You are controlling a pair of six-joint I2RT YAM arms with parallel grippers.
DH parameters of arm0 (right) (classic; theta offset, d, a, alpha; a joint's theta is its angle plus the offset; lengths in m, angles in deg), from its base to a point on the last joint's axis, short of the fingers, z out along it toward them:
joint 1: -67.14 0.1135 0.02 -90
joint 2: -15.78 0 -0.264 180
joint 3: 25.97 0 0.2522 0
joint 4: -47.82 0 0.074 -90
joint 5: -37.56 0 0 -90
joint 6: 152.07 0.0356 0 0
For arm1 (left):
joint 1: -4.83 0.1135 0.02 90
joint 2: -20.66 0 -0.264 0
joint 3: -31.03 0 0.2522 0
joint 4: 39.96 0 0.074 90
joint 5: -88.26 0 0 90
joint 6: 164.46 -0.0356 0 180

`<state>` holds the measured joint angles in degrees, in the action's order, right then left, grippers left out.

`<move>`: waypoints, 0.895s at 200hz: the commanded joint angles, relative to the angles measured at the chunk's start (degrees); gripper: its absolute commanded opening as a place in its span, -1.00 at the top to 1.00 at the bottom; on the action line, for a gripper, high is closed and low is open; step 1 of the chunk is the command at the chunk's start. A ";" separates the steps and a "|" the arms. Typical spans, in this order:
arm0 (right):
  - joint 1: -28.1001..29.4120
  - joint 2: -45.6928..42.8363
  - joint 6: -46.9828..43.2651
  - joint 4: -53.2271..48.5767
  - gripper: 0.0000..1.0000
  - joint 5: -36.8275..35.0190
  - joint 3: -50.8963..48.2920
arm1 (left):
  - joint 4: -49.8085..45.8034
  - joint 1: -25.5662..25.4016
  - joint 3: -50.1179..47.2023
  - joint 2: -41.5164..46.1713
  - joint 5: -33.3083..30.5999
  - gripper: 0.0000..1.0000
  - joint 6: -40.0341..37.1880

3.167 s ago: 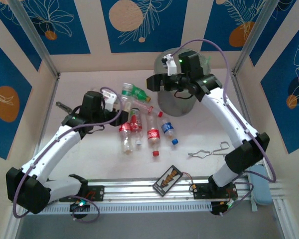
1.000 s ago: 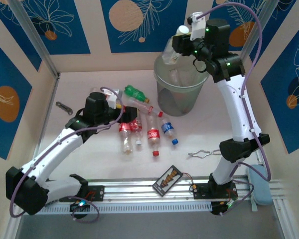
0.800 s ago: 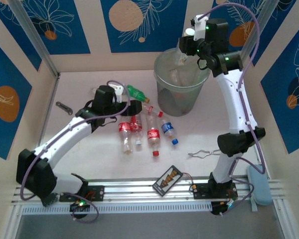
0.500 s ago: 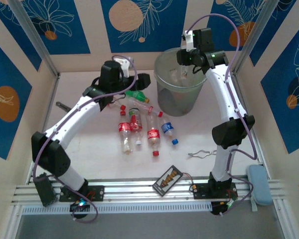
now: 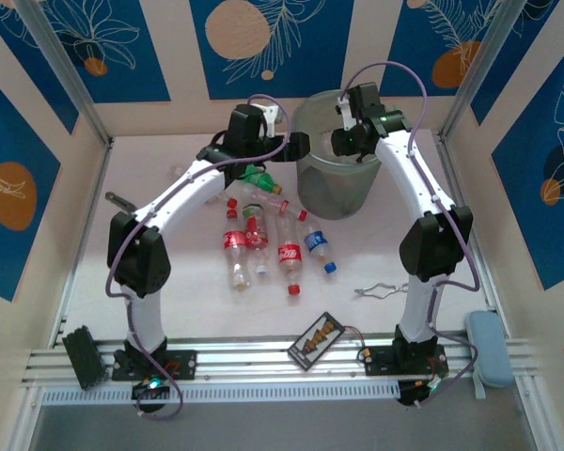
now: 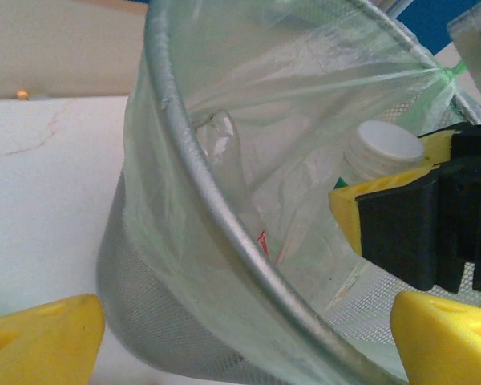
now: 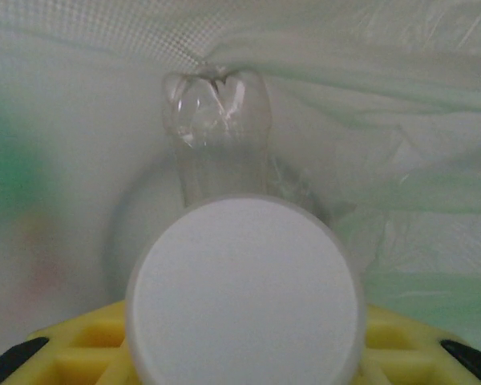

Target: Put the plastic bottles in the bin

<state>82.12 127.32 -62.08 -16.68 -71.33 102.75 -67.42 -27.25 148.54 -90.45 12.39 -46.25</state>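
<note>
Jaws, right: closed on the neck of a white-capped bottle (image 7: 244, 293), held inside the mouth of the bin (image 5: 334, 193), yellow fingertips (image 7: 393, 341) just under the cap.
Jaws, left: spread wide with nothing between them, hovering just beside the bin's left rim; yellow fingertips (image 6: 44, 337) sat at either lower corner of the left wrist view.
Table (image 5: 169, 272): pale, carried many of the loose items.
Bin: round, translucent grey-green, clear liner, stood at the far side of the table. Inside, a crumpled clear shape (image 7: 216, 112), probably another bottle, leaned against the wall.
Green bottle (image 5: 257, 176): lay on the table just left of the bin.
Red-labelled bottles (image 5: 289, 254): three, side by side at mid-table.
Blue-labelled bottle (image 5: 318, 246): lay at the right end of that row.
Tongs (image 5: 395, 287): metal, right of the row.
Black card (image 5: 317, 338): lay at the near edge.
</note>
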 commanded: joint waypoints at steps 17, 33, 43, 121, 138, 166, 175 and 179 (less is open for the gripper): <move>-0.74 0.84 -0.32 0.52 0.11 -0.14 -1.94 | -2.04 -0.42 2.51 -1.77 0.58 -0.83 -0.63; -1.30 1.45 0.42 0.45 0.10 0.98 -2.69 | -2.13 -0.39 2.61 -2.29 0.54 -0.83 -0.57; -1.57 1.87 0.62 0.42 0.09 1.60 -3.06 | -2.30 -0.39 2.61 -2.60 0.46 -0.83 -0.39; -1.68 3.20 0.64 -0.41 -0.36 2.77 -2.81 | -2.35 -0.43 2.69 -3.51 0.64 -0.82 0.16; -1.81 2.99 0.71 -0.67 -0.39 3.57 -2.08 | -2.47 -0.42 2.66 -3.46 0.64 -0.82 0.18; -1.93 1.24 0.77 -1.17 -0.42 5.65 0.13 | -2.61 -0.44 2.71 -3.31 0.55 -0.83 0.01; -1.90 0.34 1.00 -1.37 -0.43 6.33 1.10 | -2.73 -0.37 2.70 -3.31 0.55 -0.82 -0.02; -1.96 -0.18 1.06 -1.38 -0.44 6.59 1.56 | -2.72 -0.38 2.77 -3.24 0.55 -0.82 -0.04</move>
<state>80.48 130.58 -61.57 -16.79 -68.21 100.83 -67.88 -27.29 150.39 -92.05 12.83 -45.81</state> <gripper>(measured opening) 0.712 0.913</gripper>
